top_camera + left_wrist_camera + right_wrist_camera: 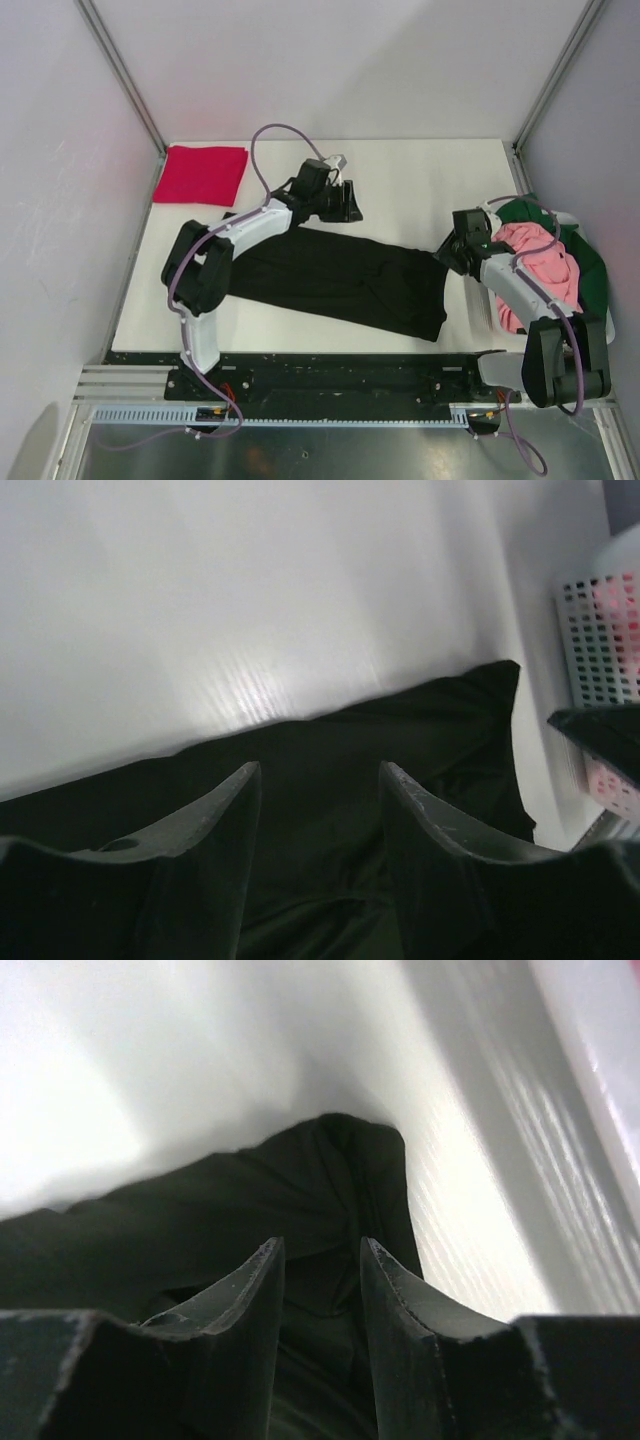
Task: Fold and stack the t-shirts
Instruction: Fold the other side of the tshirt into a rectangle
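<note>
The white desk [400,170] carries most of the scene. Across its middle lies the black t-shirt [340,275], spread flat in a long band that slants from the left side toward the near right, its right end reaching close to the near edge.

At the right edge sits a white plastic basket [480,300] with a gridded wall (also seen in the left wrist view). In it the pink t-shirt [535,255] is bunched on top of the dark green t-shirt [590,265], which spills over the basket's far and right sides.

The crimson red t-shirt [202,174] lies folded into a neat rectangle in the far left corner, well apart from the black one.

The left arm [240,230] reaches over the black t-shirt's left part, and the left pincer [348,200] is at the cloth's far edge. Its fingers [215,810] stand apart with nothing between them, and black cloth and bare desk show beyond.

The right arm [520,285] bends in from beside the basket, and the right pincer [450,245] is at the black t-shirt's right end. Its fingers [390,1290] stand apart too, gripping nothing, with a rumpled corner of the black cloth just beyond the tips.
</note>
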